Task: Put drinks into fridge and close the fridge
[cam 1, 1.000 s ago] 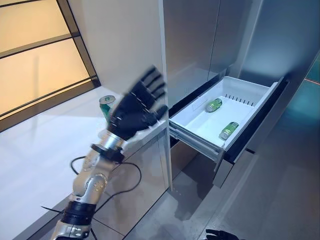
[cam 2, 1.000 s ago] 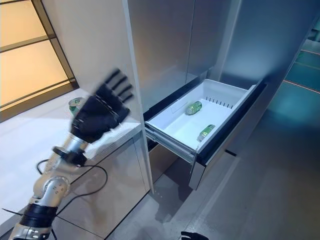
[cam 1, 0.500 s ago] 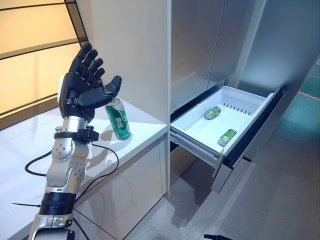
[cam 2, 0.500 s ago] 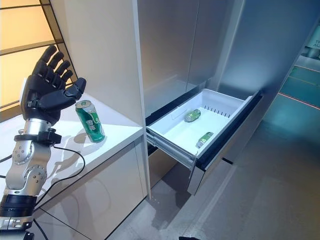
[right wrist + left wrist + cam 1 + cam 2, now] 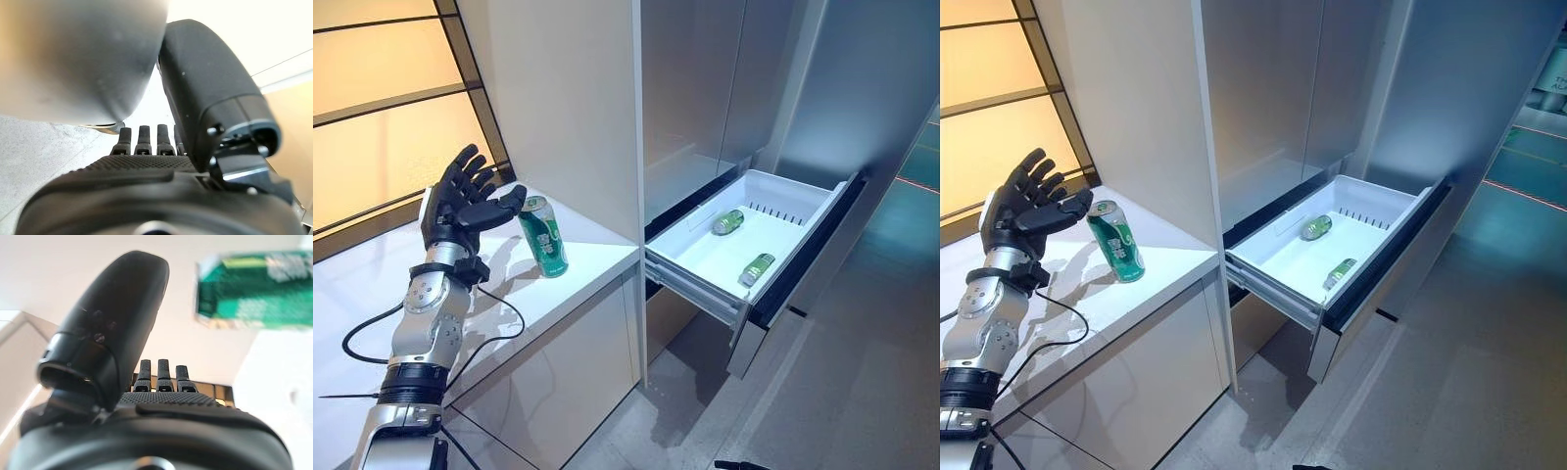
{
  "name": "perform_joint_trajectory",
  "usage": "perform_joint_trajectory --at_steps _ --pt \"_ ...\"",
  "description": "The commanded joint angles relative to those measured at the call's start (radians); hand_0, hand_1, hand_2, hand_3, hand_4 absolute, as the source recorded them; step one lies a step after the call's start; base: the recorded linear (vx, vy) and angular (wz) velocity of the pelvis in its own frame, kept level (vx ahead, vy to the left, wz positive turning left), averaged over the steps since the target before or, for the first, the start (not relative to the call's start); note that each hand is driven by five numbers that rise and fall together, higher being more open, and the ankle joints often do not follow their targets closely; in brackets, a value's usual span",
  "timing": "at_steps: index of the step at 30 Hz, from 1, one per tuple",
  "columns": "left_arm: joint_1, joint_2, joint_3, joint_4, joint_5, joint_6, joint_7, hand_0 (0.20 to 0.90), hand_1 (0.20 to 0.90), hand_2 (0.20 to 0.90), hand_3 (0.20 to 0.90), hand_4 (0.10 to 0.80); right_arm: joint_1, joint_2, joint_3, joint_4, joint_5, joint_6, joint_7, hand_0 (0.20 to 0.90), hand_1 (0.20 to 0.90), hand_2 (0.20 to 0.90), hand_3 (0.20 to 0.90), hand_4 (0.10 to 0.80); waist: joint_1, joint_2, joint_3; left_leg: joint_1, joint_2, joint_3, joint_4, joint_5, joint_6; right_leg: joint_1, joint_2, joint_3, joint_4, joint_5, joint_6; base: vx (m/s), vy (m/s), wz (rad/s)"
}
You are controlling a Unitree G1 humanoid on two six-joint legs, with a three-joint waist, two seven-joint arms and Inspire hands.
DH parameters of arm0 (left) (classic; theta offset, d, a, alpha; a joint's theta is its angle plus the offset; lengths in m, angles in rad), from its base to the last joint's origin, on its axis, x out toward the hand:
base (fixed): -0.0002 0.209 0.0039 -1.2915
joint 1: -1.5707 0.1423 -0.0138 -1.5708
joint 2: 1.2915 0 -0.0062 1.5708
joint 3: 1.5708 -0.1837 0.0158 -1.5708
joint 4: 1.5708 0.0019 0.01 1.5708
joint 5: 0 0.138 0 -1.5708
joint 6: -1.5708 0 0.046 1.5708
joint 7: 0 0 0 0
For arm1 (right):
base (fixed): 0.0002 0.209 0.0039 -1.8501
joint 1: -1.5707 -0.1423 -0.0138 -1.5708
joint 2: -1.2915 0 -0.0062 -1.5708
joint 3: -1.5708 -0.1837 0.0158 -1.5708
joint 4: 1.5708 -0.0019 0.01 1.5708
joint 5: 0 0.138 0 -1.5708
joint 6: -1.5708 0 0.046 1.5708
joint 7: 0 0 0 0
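A green can (image 5: 542, 237) stands upright on the white counter (image 5: 597, 259). My left hand (image 5: 460, 201) is open with fingers spread, just left of the can and apart from it, thumb pointing towards it. In the left wrist view the thumb (image 5: 112, 323) stands up beside the blurred can (image 5: 254, 289). The fridge's white drawer (image 5: 793, 181) is pulled out at the right, with two green drinks lying in it, one at the back (image 5: 728, 221) and one near the front (image 5: 757, 268). My right hand (image 5: 146, 142) is open with straight fingers in its own wrist view.
A tall white panel (image 5: 568, 108) rises from the counter between the can and the grey fridge doors (image 5: 705, 88). An amber window (image 5: 382, 108) runs behind the counter. Grey floor (image 5: 862, 372) lies in front of the open drawer.
My left hand has come down and to the left: from in front of the can, to raised at its left. The can stands uncovered. The camera has shifted a little.
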Motion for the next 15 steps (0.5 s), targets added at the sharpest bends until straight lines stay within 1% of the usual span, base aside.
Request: perform_joint_trajectory --at_steps 1,8,15 --pt "-0.247 0.088 0.017 0.01 -0.016 -0.061 -0.055 0.9 0.9 0.9 0.9 0.8 -0.024 -0.007 0.048 0.057 -0.018 0.007 0.031 0.9 0.9 0.9 0.9 0.8 -0.018 -0.011 -0.011 0.003 -0.025 0.055 0.011 -0.051 0.015 -0.015 -0.021 0.076 0.029 -0.018 0.053 0.0 0.0 0.0" --pt "-0.243 0.093 0.011 0.004 -0.031 -0.044 -0.139 0.9 0.9 0.9 0.9 0.8 -0.025 -0.013 0.041 0.06 -0.022 0.005 0.036 0.9 0.9 0.9 0.9 0.8 -0.018 -0.01 -0.012 0.003 -0.026 0.056 0.011 -0.052 0.015 -0.016 -0.021 0.077 0.029 -0.019 0.055 0.0 0.0 0.0" --pt "-0.253 0.107 0.012 0.027 -0.044 -0.055 -0.155 0.9 0.9 0.9 0.9 0.8 -0.023 -0.021 0.035 0.064 -0.029 0.001 0.043 0.9 0.9 0.9 0.9 0.8 -0.023 -0.006 -0.013 0.004 -0.026 0.061 0.01 -0.053 0.015 -0.016 -0.022 0.08 0.028 -0.018 0.057 0.0 0.0 0.0"
